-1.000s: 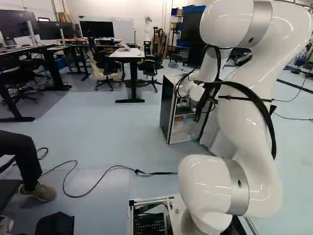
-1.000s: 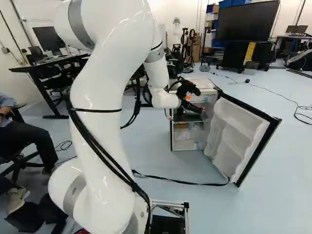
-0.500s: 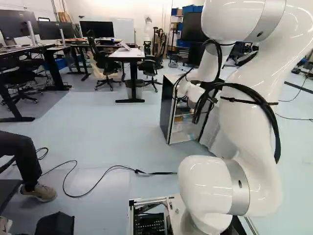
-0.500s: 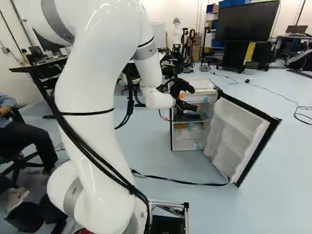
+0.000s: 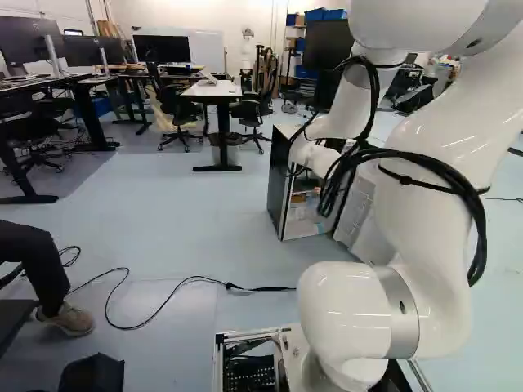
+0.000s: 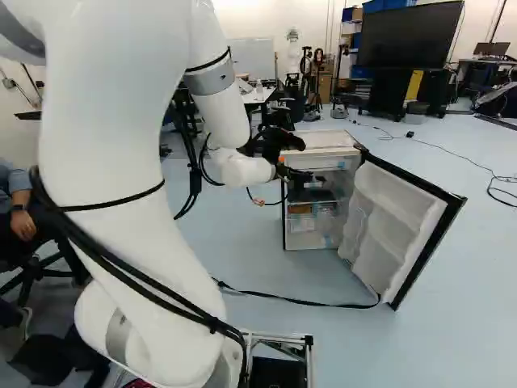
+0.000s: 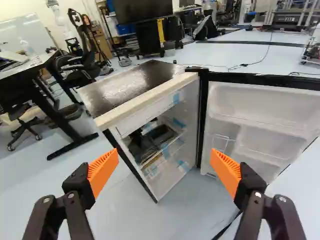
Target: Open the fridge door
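Item, one small fridge, standing on the floor ahead of the arm; dark glossy top with a pale front edge, dark outer side, white interior, as shown in the wrist view.

Item, one fridge door, swung wide open; joined at the right side of the cabinet as the right base view has it; dark rim, white inner face with moulded shelves turned outward, lower corner close above the floor.

Contents: dark trays or boxes, exact kind unclear, on the upper shelf; a brown item below them; strips of blue tape on the inner surfaces.

Item, one black gripper on the white arm; in the right base view its outline overlaps the upper left front of the fridge; in the wrist view the gripper is released, its two orange pads standing wide apart; the fridge lies ahead, apart from both, its cabinet showing between the fingers and the door reaching outward past one of them.

Item, one black strap, lying along the floor to the foot of the door.

Surroundings: a white-topped desk with office chairs beside it, beyond the fridge; a large dark screen at the upper right of the right base view.
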